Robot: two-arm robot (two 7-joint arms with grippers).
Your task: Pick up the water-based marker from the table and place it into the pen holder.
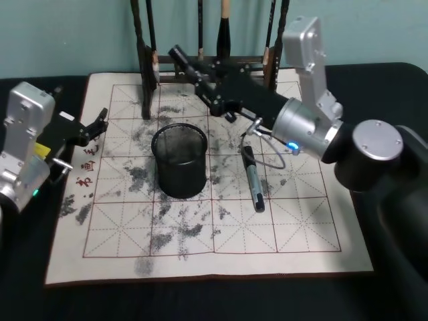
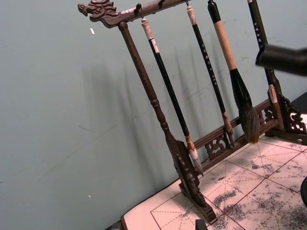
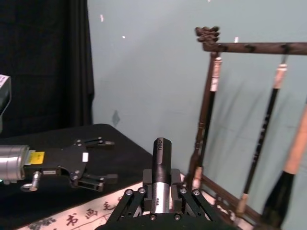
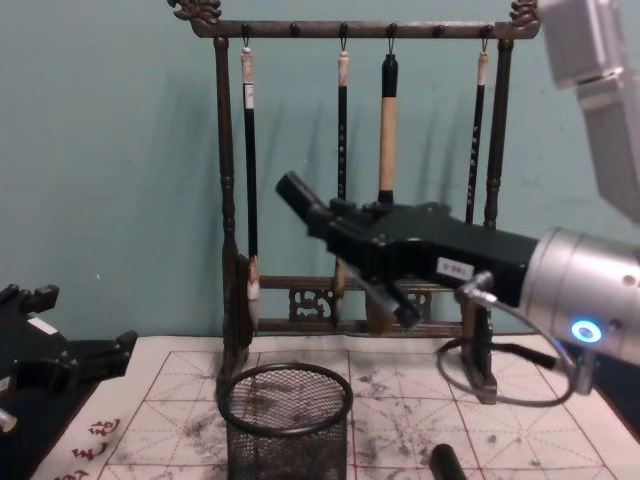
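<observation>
My right gripper (image 1: 200,72) is shut on a water-based marker (image 3: 161,165) with a black cap, whose tip (image 4: 295,192) points up and to the left. It hangs above and behind the pen holder (image 1: 179,179), a round black mesh cup (image 4: 286,440) standing upright on the mat (image 1: 281,227). A second marker (image 1: 253,179), dark with a grey-blue barrel, lies on the mat to the right of the cup. At the mat's left edge my left gripper (image 1: 100,124) rests open, holding nothing.
A tall dark wooden brush rack (image 4: 350,150) with several hanging brushes stands along the mat's far edge, close behind my right gripper. The white red-gridded mat is stained with grey ink. Dark table (image 1: 200,301) surrounds it.
</observation>
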